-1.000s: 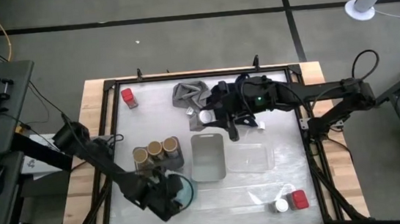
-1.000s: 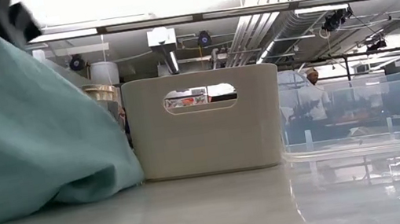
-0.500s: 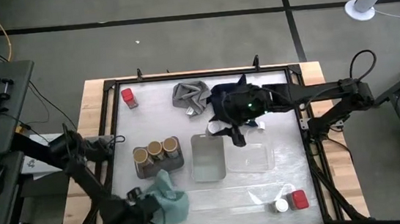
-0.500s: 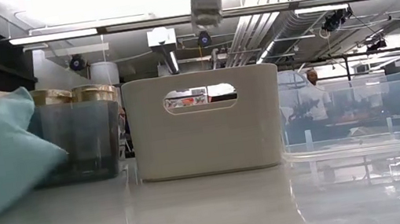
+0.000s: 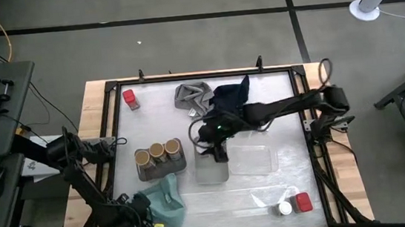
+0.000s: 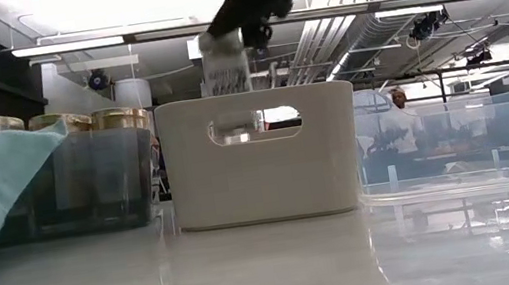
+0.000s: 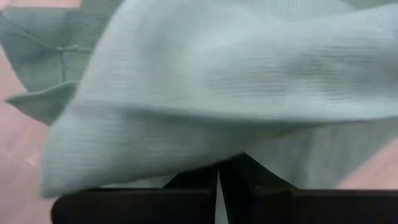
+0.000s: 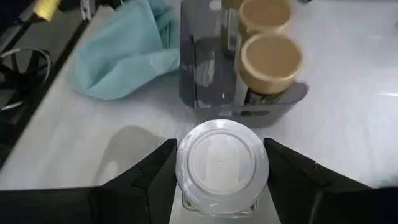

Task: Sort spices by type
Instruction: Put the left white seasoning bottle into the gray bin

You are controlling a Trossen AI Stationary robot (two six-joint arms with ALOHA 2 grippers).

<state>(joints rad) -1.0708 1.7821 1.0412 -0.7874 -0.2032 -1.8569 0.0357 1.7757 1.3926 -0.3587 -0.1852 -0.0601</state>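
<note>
Your right gripper (image 8: 221, 186) was clamped on a white-topped jar (image 8: 222, 164), fingers pressed to either side of its lid, and you had it hanging just over the far end of the beige bin (image 5: 211, 159), the jar (image 6: 223, 66) above the rim in the low view. You carried it top-up and by the cap, I'd judge, so it could drop straight into that bin without tipping. Beside it, the three tan-topped jars (image 5: 158, 152) stood together in the smoked tray (image 5: 179, 160), so that type looked settled, and the clear tray (image 5: 253, 160) sat just to the bin's right. The second white-topped jar (image 5: 285, 208) and a red jar (image 5: 303, 202) waited at the near right, touching or nearly so; the other red jar (image 5: 129, 98) was well apart at the far left corner. Your left gripper (image 7: 217, 186) was pinched shut on the teal cloth (image 5: 163, 201), holding it off to the near left, likely to keep it out of the way. No label or writing could be read on any jar
</note>
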